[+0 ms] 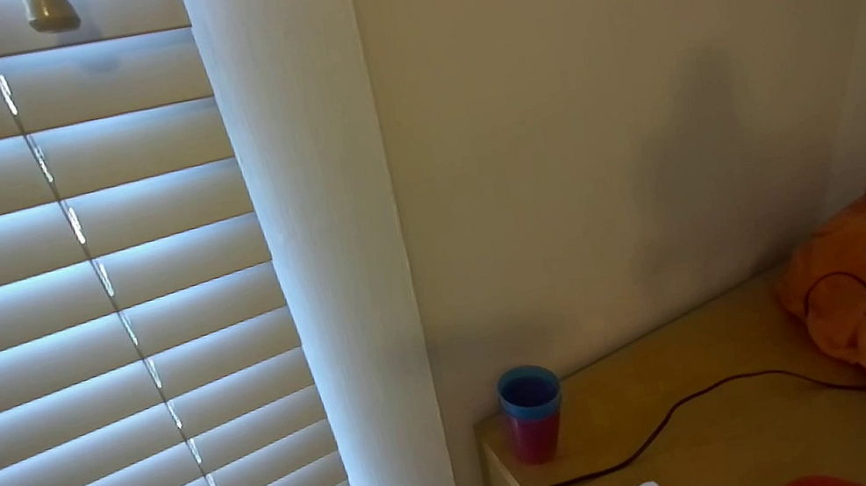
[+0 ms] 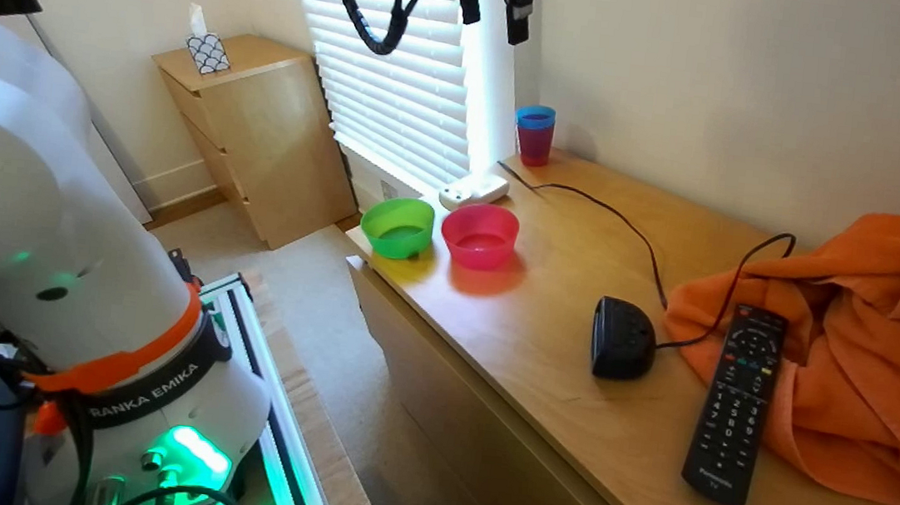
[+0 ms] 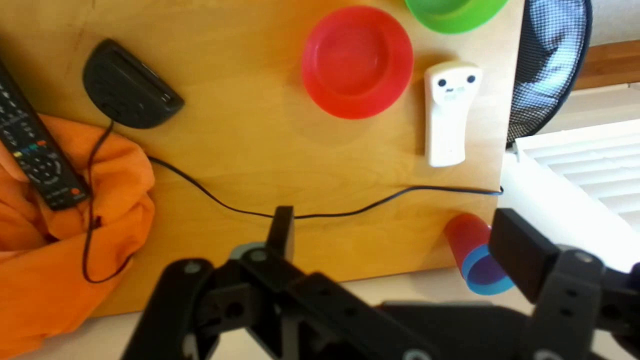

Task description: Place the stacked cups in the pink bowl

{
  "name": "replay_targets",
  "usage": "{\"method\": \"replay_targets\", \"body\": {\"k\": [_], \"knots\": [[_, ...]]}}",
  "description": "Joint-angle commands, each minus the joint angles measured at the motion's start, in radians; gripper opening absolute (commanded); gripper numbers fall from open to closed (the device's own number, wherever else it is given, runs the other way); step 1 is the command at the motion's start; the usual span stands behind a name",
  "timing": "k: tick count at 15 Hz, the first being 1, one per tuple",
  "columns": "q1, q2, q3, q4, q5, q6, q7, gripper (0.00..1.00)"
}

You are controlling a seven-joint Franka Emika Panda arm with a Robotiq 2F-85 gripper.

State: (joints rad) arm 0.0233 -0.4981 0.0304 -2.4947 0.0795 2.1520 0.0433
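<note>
Nearest us in the wrist view hangs the gripper [image 3: 393,222], spread wide with nothing between its jaws, well above the wooden dresser [image 3: 225,135]. Lower down, on the wood, sits the pink bowl [image 3: 357,62], nothing in it, with the green bowl [image 2: 396,228] just beside it and a white gadget [image 3: 447,120] near both. Farther on, a thin black cable [image 3: 320,216] crosses the dresser, and past that the stacked cups [image 2: 534,136] stand upright, blue rim uppermost, at the far end near the wall [image 2: 726,89] and the window blinds [image 1: 76,341]. We judge the step in hand to be reaching those cups. To do it well, we want the jaws turned so that neither gets wedged against the wall, coming down astride the stack and closing on the red-pink side below the blue rim, so both rise together. A gentle, even squeeze should do, since thin plastic probably gives. We do best to lift straight up, clear the cable and gadget, and centre over the pink bowl before lowering; a careless sideways nudge could send the stack off the dresser's edge.
</note>
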Motion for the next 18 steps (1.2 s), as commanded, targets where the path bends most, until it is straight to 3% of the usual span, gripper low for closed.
{"method": "replay_targets", "body": {"k": [1,4,6,18], "knots": [[0.048,0.184,0.041,0.092,0.046,0.089,0.027,1.0],[0.055,0.294,0.072,0.17,0.031,0.089,0.078,1.0],[0.058,0.258,0.068,0.135,0.028,0.098,0.058,1.0],[0.064,0.353,0.07,0.219,0.04,0.086,0.058,1.0]]}}
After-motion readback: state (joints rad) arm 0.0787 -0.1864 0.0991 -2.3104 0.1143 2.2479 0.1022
